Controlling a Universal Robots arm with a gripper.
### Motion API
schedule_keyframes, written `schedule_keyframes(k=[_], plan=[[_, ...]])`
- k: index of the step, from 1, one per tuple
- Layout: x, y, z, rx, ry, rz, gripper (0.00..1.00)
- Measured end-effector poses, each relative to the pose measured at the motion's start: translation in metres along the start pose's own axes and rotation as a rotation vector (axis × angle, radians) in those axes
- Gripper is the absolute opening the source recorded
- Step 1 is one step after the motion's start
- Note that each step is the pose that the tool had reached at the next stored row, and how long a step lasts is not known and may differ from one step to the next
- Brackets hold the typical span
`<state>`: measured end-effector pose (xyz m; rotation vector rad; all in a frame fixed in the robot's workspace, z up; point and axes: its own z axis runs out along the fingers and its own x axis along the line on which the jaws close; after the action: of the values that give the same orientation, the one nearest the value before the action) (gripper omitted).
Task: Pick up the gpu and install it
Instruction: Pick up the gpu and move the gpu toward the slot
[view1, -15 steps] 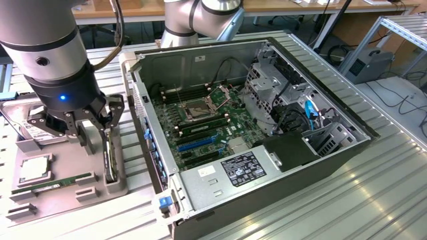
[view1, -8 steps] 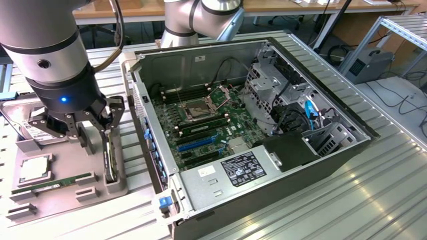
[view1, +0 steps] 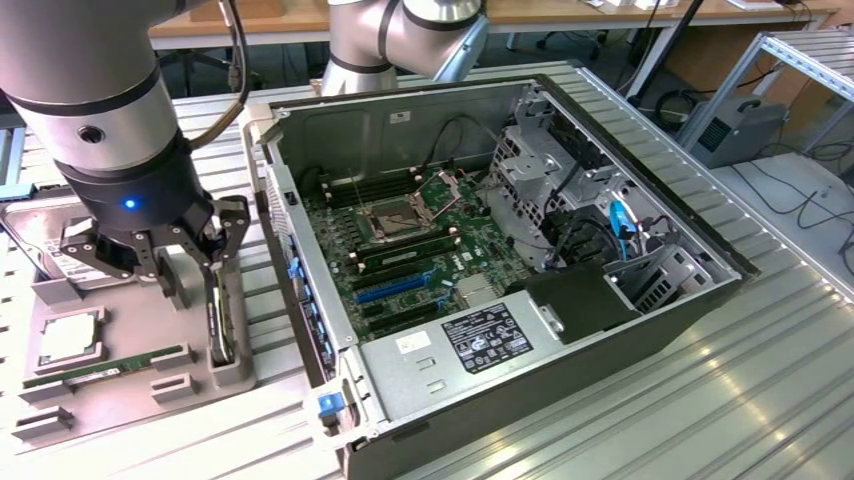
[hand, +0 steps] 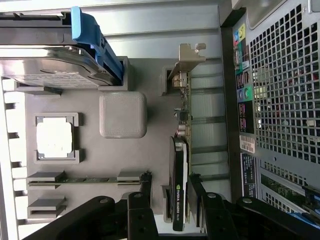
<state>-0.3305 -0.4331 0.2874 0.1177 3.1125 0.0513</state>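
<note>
Hand (view1: 195, 272) hangs over gray tray (view1: 140, 405) at the exterior view's left, fingers spread, just above gpu (view1: 220, 330) standing on edge in a tray slot. Processor chip (view1: 67, 342), memory stick (view1: 107, 366), hard drive (view1: 54, 255) also in tray. Open PC case (view1: 387, 125) beside tray on ribbed tabletop (view1: 761, 390).

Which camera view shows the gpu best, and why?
The wrist view: the gpu stands on edge in the grey tray, bracket and cooler both visible. In the exterior view the gpu is a thin dark strip below the tool.
</note>
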Motion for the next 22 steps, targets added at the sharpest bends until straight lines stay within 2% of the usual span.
schedule_keyframes(k=[22], plan=[[-0.006,0.0001,0.0151,0.0001,0.0,0.0,0.42]])
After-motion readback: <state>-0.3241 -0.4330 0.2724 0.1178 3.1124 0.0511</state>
